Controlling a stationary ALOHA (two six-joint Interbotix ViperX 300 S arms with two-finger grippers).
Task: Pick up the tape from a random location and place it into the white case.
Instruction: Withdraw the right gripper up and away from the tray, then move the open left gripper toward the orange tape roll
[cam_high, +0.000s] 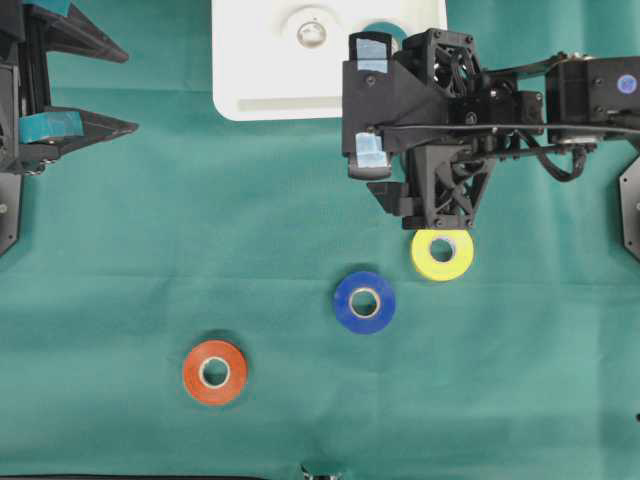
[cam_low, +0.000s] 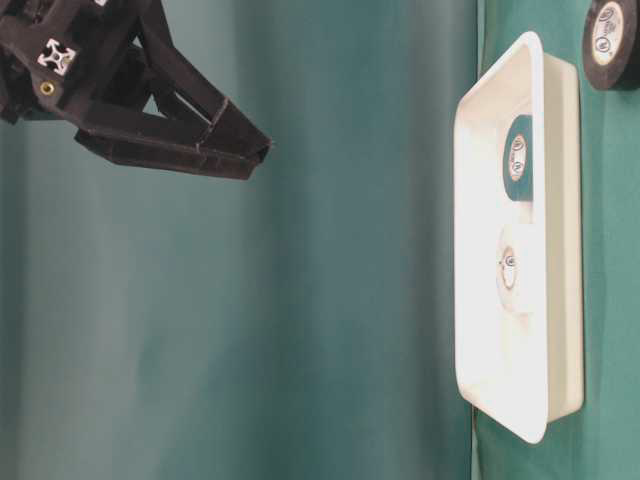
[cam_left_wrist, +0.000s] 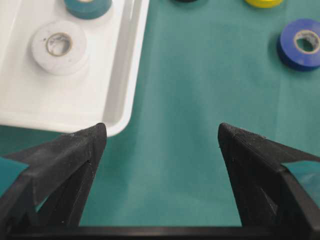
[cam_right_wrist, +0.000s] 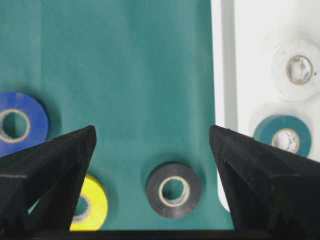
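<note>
Between the spread fingers of the right tool (cam_right_wrist: 152, 137), seen from its wrist camera, a black tape roll (cam_right_wrist: 174, 190) lies flat on the green bench (cam_right_wrist: 125, 75), just below and slightly toward the right finger. The tool stands wide and holds nothing. Beside its left finger sits a yellow tape roll (cam_right_wrist: 90, 210), partly covered by that finger, and further out on that side a blue tape roll (cam_right_wrist: 22, 124). Beyond its right finger lies the white case (cam_right_wrist: 225, 75), holding a white tape roll (cam_right_wrist: 297, 70) and a teal tape roll (cam_right_wrist: 285, 136), both flat.

From overhead, the right tool hangs over the case's near corner, with the yellow roll just below it and an orange tape roll (cam_high: 214, 372) well apart toward the lower left.

The left tool (cam_left_wrist: 162, 132) is also wide and empty; the case's corner sits just ahead of its left finger, and the blue roll lies ahead, off to its right.
</note>
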